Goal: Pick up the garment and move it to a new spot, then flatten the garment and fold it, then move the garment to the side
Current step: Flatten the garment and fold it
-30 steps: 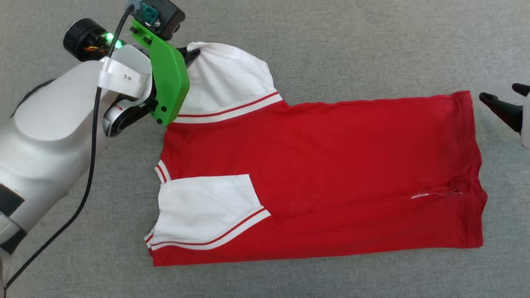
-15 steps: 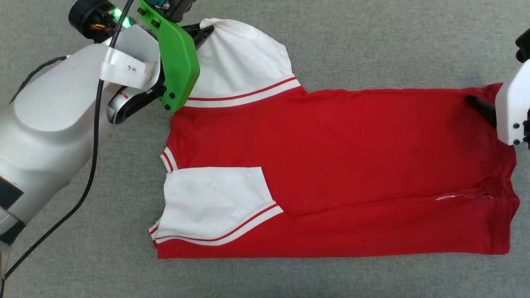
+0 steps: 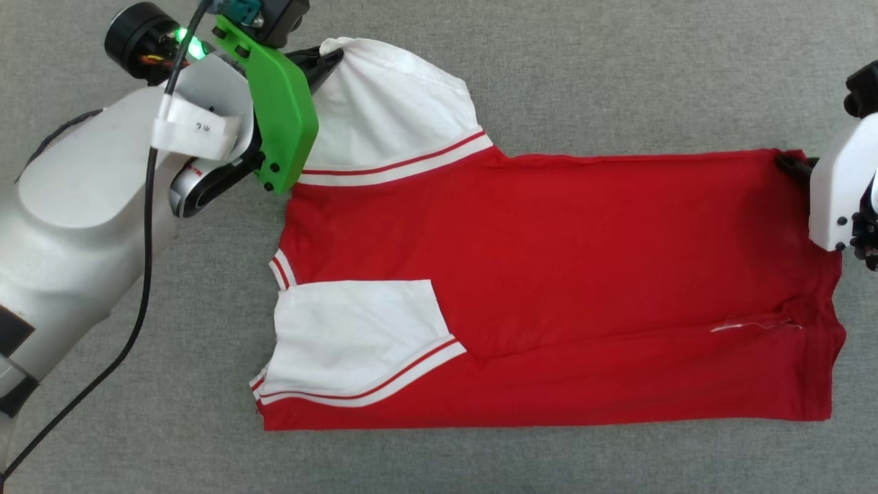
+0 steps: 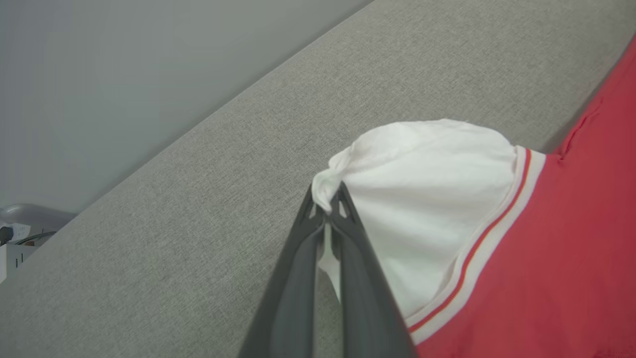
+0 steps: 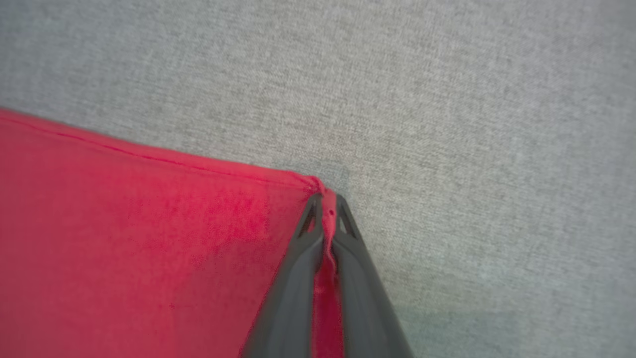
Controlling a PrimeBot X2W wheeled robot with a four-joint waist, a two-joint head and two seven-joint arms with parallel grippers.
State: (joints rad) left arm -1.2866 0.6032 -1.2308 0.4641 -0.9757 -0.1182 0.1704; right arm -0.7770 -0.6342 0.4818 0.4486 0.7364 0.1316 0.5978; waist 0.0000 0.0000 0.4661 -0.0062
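The garment (image 3: 549,274), red with white striped-trim sleeves, lies flat on the grey surface, its near long edge folded over with one sleeve on top. At the far left, my left gripper (image 3: 328,56) is shut on the tip of the far white sleeve (image 4: 427,199), the cloth pinched between its fingertips (image 4: 343,209). My right gripper (image 3: 789,165) is shut on the garment's far right hem corner (image 5: 313,184), with red cloth squeezed between the dark fingers (image 5: 348,258). Any lettering is hidden.
Grey fabric surface (image 3: 617,82) surrounds the garment on all sides. My left forearm (image 3: 82,206) with its black cable (image 3: 140,288) crosses the left side. In the left wrist view the surface's edge (image 4: 198,124) meets a pale wall.
My right gripper came in from the right, reached the far right hem corner and shut on it. The left gripper kept its grip on the sleeve. The camera shifted slightly.
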